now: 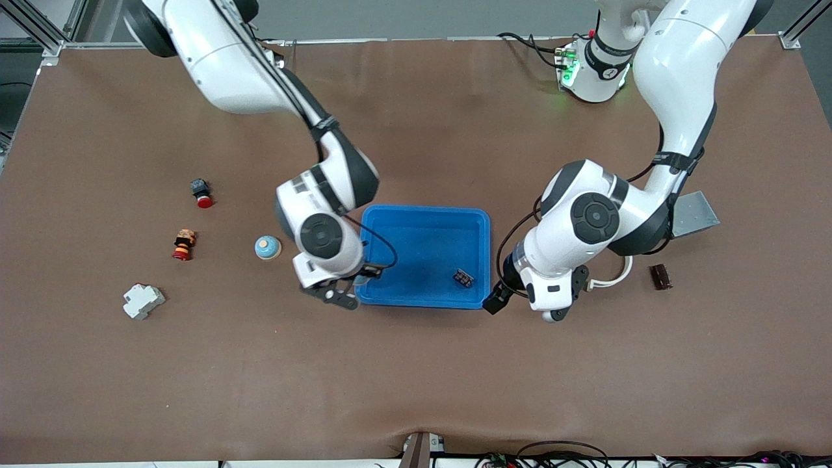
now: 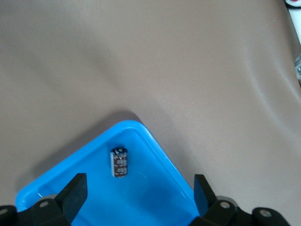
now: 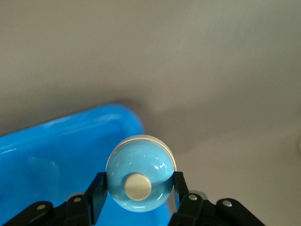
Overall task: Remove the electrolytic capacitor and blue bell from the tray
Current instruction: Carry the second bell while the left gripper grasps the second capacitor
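A dark capacitor (image 1: 463, 278) lies inside the blue bin (image 1: 422, 210), near the corner toward the left arm's end. The left wrist view shows the capacitor (image 2: 119, 163) lying free on the bin's floor (image 2: 155, 188). My left gripper (image 1: 499, 300) is open and empty over that corner, its fingers wide apart (image 2: 138, 193). My right gripper (image 1: 344, 289) is over the bin's corner toward the right arm's end. It is shut (image 3: 138, 186) on a light blue bell (image 3: 141, 165) with a cream button, held above the bin's rim (image 3: 127, 115).
A second light blue bell (image 1: 267, 247) stands on the table beside the bin. Toward the right arm's end lie a red-capped switch (image 1: 202, 192), an orange and red part (image 1: 184, 244) and a white breaker (image 1: 143, 301). A dark brown block (image 1: 660, 276) and a metal plate (image 1: 694, 213) lie toward the left arm's end.
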### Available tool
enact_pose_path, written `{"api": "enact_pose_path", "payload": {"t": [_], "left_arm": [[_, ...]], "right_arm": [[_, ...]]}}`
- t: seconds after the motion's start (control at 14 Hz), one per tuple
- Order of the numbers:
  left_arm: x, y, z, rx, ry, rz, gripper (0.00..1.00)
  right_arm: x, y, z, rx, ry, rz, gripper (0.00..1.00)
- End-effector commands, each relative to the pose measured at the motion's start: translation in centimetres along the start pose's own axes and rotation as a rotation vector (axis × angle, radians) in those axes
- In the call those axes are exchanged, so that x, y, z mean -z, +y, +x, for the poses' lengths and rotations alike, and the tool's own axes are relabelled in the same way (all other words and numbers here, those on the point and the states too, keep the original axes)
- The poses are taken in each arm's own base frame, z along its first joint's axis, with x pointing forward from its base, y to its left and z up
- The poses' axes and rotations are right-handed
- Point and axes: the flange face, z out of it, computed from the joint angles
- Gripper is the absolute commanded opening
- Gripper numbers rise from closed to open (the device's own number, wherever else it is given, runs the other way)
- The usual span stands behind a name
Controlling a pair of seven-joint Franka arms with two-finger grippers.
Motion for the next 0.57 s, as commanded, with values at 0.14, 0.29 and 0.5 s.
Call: {"api": "enact_pose_path", "payload": {"t": [0.14,0.29,0.5], "left_arm": [[-1.4,1.4,-1.4,0.094,-0.011,-0.074,1.00],[-2.6,1.5,-1.4,0.117,-0.005,-0.093,1.00],[-5.5,1.4,-2.4,0.142,0.051,-0.090,1.00]], "right_arm": [[2.6,7.2,3.3,0.168,-0.010,0.016,0.00],[1.7,10.8,4.3,0.253,0.037,0.043,0.00],[0.8,16.6,7.1,0.338,0.052,0.052,0.00]]}}
